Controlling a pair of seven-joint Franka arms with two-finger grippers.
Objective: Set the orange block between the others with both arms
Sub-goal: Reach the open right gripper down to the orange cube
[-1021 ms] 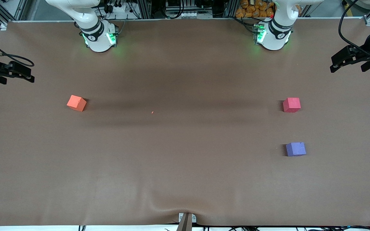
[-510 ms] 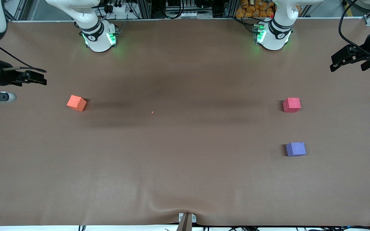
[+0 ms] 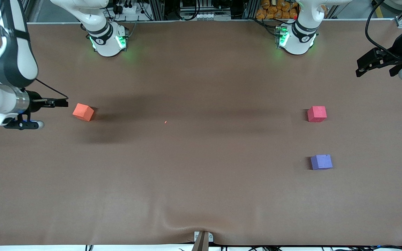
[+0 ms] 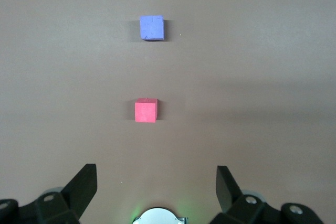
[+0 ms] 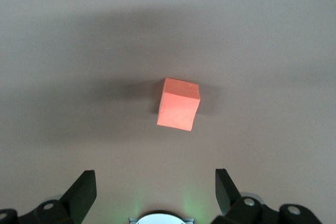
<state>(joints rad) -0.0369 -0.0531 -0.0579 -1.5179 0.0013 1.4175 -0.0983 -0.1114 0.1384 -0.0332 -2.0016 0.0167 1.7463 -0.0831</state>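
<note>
The orange block [image 3: 83, 112] lies toward the right arm's end of the table, turned at an angle. My right gripper [image 3: 61, 103] hovers just beside it, open and empty. In the right wrist view the orange block [image 5: 178, 104] lies ahead of the open right gripper [image 5: 156, 184]. The pinkish-red cube [image 3: 317, 114] and the purple cube [image 3: 321, 162] sit toward the left arm's end, the purple one nearer to the front camera, with a gap between them. My left gripper [image 3: 360, 69] waits open over that end's edge. The left wrist view shows the pinkish-red cube [image 4: 146, 110], the purple cube [image 4: 151, 28] and the open left gripper [image 4: 156, 182].
A brown mat [image 3: 201, 181] covers the table, with a wrinkle near a bracket [image 3: 202, 238] at the front edge. A tiny orange speck [image 3: 165, 122] lies mid-table. The green-lit arm bases [image 3: 108, 40] [image 3: 295, 38] stand along the back edge.
My right arm has swung in from the table's end, bringing its gripper close beside the orange block. The left gripper shifted only slightly. The blocks have not moved.
</note>
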